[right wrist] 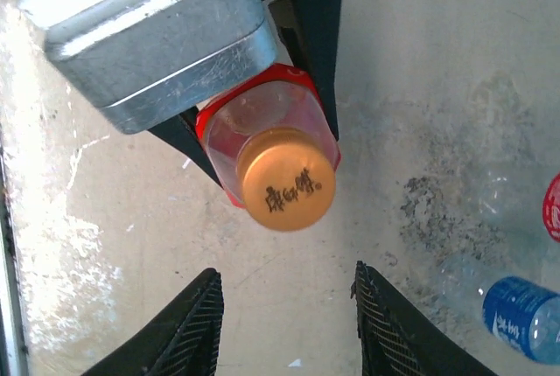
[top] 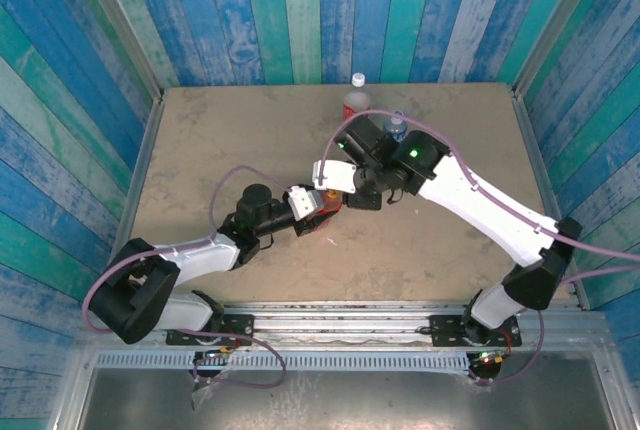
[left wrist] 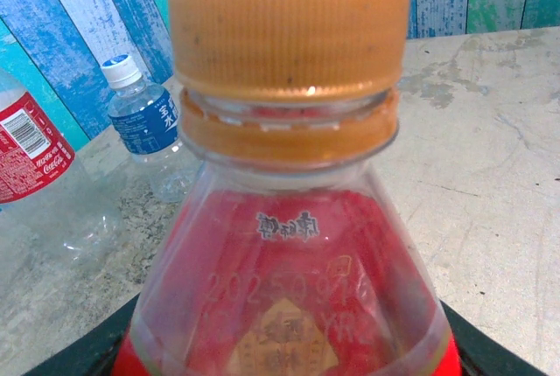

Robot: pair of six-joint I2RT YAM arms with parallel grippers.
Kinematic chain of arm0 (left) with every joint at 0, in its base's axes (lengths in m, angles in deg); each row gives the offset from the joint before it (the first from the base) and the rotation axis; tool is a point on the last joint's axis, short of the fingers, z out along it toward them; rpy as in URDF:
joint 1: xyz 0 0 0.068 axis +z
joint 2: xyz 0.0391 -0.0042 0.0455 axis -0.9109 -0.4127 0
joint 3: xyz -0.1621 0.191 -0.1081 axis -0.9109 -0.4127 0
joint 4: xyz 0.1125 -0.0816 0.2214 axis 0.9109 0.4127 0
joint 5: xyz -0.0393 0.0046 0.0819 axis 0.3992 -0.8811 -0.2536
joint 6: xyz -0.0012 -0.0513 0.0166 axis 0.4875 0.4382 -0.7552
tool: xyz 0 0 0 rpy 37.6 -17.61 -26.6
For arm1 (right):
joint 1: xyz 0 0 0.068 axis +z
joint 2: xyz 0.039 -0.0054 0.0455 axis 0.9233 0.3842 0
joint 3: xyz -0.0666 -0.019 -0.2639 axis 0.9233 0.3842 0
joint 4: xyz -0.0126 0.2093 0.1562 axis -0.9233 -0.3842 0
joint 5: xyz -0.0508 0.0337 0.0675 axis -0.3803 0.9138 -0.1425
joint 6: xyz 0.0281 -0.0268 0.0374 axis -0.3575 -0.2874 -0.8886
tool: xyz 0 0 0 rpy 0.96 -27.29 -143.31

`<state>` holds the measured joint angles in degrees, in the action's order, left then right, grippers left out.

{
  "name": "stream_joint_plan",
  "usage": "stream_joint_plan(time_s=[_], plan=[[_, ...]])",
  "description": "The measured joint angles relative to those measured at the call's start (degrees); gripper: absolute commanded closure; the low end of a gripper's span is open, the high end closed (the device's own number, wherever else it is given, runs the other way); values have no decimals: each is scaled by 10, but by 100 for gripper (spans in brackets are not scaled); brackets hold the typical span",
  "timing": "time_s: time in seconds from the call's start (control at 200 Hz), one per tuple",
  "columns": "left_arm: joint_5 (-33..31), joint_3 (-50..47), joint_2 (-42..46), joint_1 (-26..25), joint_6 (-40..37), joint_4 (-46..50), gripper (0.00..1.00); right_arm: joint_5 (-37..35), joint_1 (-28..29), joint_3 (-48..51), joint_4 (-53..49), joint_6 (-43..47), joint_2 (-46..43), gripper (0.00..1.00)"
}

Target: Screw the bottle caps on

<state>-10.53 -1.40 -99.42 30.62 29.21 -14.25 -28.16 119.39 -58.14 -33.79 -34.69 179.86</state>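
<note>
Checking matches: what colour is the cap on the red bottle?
The cap is orange, clearest in the left wrist view.

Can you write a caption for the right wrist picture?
Orange cap sits on the red bottle held by the left gripper; right gripper open, apart from it.

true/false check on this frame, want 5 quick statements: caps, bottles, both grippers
1. The orange cap sits on the red bottle. True.
2. The right gripper is clamped on the orange cap. False: it is open and empty, a little way off the cap.
3. The left gripper is shut on the red bottle. True.
4. The blue-label bottle lies on its side. False: it stands upright on the table, cap on top.
5. The cola bottle has a white cap on it. True.
</note>
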Motion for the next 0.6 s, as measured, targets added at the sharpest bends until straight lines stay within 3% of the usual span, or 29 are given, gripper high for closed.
stream_joint_plan(time_s=[0.235,0.491,0.601], plan=[[-3,0,0,1,1,4,41,17,0,-58,-15,27,77,57],[0,0,0,0,-1,2,41,43,0,-67,-27,29,80,80],[1,0,0,0,-1,4,41,49,-1,-67,-30,21,80,84]])
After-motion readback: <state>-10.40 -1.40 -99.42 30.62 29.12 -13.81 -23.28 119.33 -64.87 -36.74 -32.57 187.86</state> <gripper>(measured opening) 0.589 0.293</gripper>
